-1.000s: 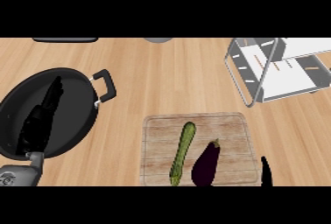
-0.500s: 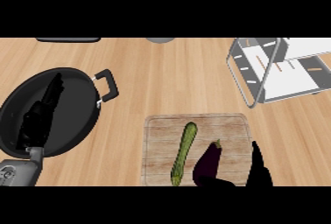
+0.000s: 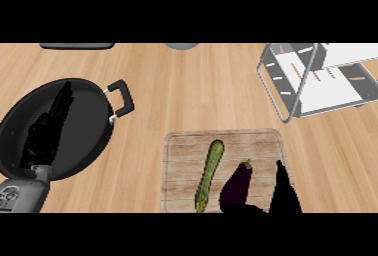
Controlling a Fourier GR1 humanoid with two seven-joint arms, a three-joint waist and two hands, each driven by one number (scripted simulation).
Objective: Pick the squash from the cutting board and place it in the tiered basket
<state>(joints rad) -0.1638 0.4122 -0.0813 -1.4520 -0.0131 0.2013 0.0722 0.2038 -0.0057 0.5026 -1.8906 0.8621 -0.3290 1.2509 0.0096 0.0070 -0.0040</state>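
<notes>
Squash point(image 3: 209, 175) unmoved, right hand point(image 3: 283, 192) nearer.

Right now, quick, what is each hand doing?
Left hand: open, resting over the black round pan.
Right hand: open, holding nothing, beside the dark purple eggplant.

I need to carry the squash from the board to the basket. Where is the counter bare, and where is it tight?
Bare counter runs between the pan and the tiered basket, down to the top edge of the cutting board. Tight: the board's right half, where the eggplant lies between the squash and the right hand. The left hand rests over the pan.
</notes>
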